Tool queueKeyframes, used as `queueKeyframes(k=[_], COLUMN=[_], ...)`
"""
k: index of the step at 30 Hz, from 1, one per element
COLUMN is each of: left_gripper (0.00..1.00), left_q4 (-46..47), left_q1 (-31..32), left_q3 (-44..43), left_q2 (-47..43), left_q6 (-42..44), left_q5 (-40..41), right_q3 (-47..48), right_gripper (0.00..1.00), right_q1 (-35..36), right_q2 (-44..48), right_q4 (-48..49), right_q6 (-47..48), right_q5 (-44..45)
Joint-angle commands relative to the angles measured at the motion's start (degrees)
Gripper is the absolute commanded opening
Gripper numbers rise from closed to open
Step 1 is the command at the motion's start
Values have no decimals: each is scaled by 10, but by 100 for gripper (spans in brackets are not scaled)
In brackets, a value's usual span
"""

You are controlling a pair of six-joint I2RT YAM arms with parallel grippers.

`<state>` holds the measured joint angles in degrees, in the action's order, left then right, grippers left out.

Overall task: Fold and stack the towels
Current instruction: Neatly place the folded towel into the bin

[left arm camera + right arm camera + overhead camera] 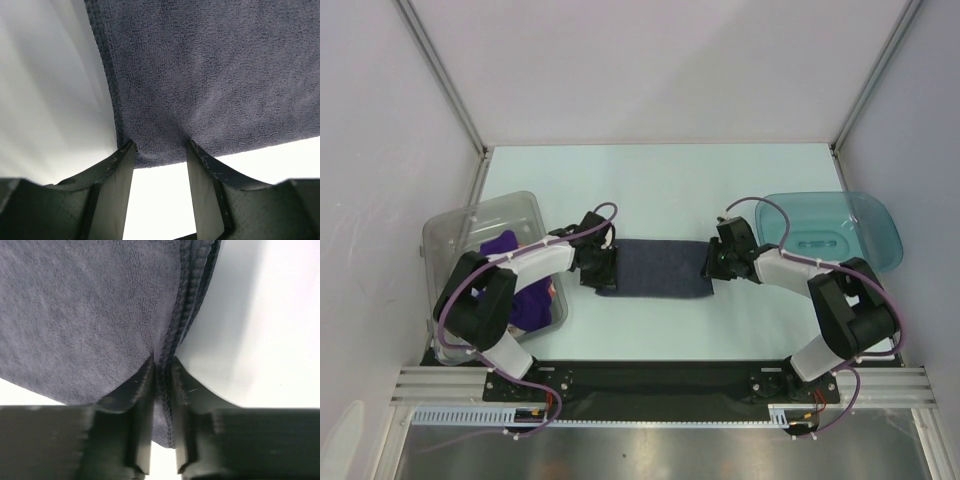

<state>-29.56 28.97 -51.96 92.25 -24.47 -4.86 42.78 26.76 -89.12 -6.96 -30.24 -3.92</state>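
Note:
A dark navy-grey towel [655, 266] lies folded into a long flat strip on the table between the two arms. My left gripper [603, 268] is at its left end. In the left wrist view the gripper [160, 150] is open, its fingertips [125, 152] resting on the towel [215, 75] near a corner. My right gripper [712, 266] is at the right end. In the right wrist view that gripper [162, 365] is shut on the stitched hem of the towel [75, 315]. A purple towel [505, 245] lies bunched in the clear bin.
The clear plastic bin [470, 215] stands at the left, under the left arm's elbow. A teal translucent tray [830, 235] sits at the right, behind the right arm. White walls enclose the table on three sides.

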Motion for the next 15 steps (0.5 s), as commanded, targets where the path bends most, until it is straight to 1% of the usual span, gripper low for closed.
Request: queueKeyframes(k=[1, 2, 3, 5, 6, 8, 9, 11, 12, 15], left_gripper=[52, 52, 52, 52, 54, 56, 57, 59, 60, 63], left_q4=[13, 16, 15, 12, 8, -10, -41, -88, -102, -140], left_q1=[0, 2, 2, 3, 2, 2, 2, 0, -1, -8], left_q3=[6, 8, 10, 9, 0, -24, -64, -109, -151, -210], left_q2=[-1, -6, -8, -21, -34, -45, -52, -58, -64, -71], left_q6=[-15, -21, -24, -31, -31, -23, -17, 5, 11, 36], left_q5=[21, 21, 24, 28, 28, 33, 39, 68, 77, 113], right_q3=[-5, -2, 3, 24, 33, 67, 83, 124, 137, 179], right_gripper=[20, 17, 7, 0, 0, 0, 0, 0, 0, 0], right_q1=[3, 2, 2, 2, 3, 0, -2, -8, -10, -21], right_q2=[3, 8, 11, 25, 30, 39, 40, 40, 42, 49], right_q4=[-12, -18, -36, -59, -87, -119, -158, -195, -230, -289], right_q6=[13, 19, 24, 43, 50, 73, 80, 99, 105, 121], right_q5=[18, 21, 29, 39, 62, 76, 84, 90, 97, 102])
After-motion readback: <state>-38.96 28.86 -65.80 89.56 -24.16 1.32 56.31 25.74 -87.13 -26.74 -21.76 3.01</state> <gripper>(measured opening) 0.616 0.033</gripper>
